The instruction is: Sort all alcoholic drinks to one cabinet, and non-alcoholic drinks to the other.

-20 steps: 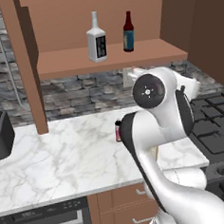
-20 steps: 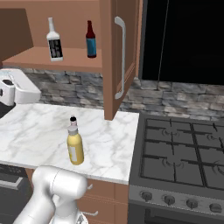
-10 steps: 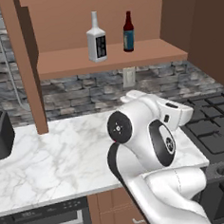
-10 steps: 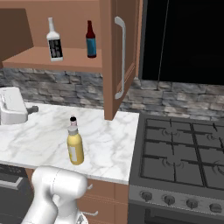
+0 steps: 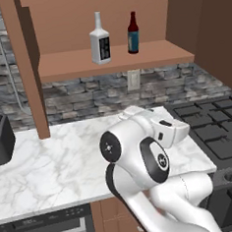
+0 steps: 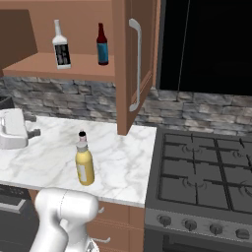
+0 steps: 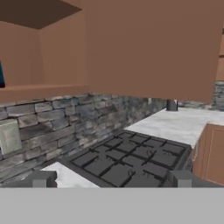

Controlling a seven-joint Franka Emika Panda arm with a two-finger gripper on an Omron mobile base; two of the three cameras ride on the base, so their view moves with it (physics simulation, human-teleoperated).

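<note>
Gripper (image 7: 109, 179) fingertips stand well apart and empty at the bottom of the hand view, facing the gas stove (image 7: 131, 159) with nothing between them. Both alcoholic drinks, the whitish square bottle (image 6: 61, 46) and the dark-brown bottle (image 6: 102, 45), stand on the open cabinet shelf (image 6: 64, 66) at 11 o'clock, so that half looks done. Left are the yellow juice bottle (image 6: 84, 165) and the pink bottle's black cap (image 6: 82, 133) just behind it, on the marble counter (image 6: 123, 162) at 9 o'clock of the stove.
</note>
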